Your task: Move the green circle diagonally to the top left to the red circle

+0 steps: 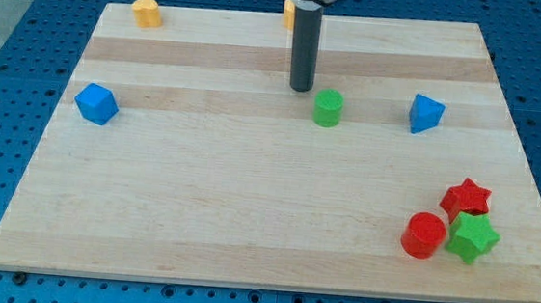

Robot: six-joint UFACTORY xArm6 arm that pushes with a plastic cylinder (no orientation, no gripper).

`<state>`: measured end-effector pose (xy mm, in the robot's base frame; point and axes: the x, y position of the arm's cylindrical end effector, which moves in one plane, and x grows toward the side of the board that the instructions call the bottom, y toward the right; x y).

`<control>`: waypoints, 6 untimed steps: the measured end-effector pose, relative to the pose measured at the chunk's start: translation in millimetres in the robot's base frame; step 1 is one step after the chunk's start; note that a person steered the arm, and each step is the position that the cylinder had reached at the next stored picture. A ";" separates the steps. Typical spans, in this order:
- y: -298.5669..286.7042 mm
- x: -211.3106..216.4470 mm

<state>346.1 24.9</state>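
Hovering: my tip [302,88] beside green circle [328,109]

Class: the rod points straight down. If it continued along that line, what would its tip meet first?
Only the board. My tip already sits at its surface, up-left of the green circle with a small gap, though depth is hard to judge.

bright, even overhead light — no harsh glare on the pale wooden board [246,217]. the coloured plastic blocks cast only faint, short shadows. the picture is fairly sharp throughout — slightly soft at low resolution, with mild perspective tapering toward the view's top.
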 end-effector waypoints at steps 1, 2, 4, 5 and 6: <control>15.1 25.2; 26.9 73.2; 23.2 87.6; 20.1 68.4; 35.9 84.2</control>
